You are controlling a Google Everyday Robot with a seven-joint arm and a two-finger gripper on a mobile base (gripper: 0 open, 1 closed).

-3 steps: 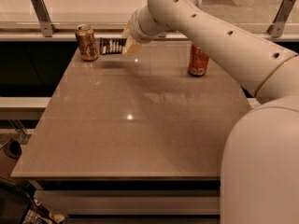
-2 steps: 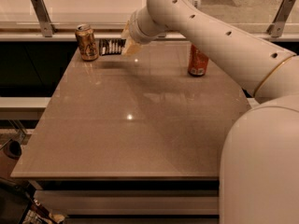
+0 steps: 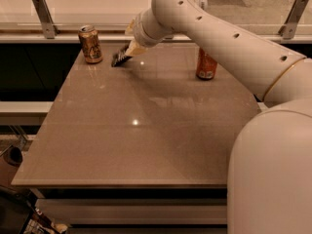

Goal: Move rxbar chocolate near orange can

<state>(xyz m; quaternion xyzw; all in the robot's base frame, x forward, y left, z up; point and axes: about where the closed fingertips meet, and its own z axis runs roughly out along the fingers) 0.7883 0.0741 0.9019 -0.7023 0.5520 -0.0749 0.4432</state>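
While the rxbar chocolate [image 3: 119, 58] tipped downward, the claw [image 3: 128, 51] hung over the worktop's [image 3: 146, 130] far left corner, beside the orange can [image 3: 90, 45].
In the camera view, the bar had gone from lying level a second before to slanting down-left from the claw's tip. Its low end sat at or close to the surface, near the can but apart from it. The claw was no longer clamped on it. Placement looked nearly done, with release under way and only retreat remaining. The red-orange can [image 3: 206, 65] stood well apart.
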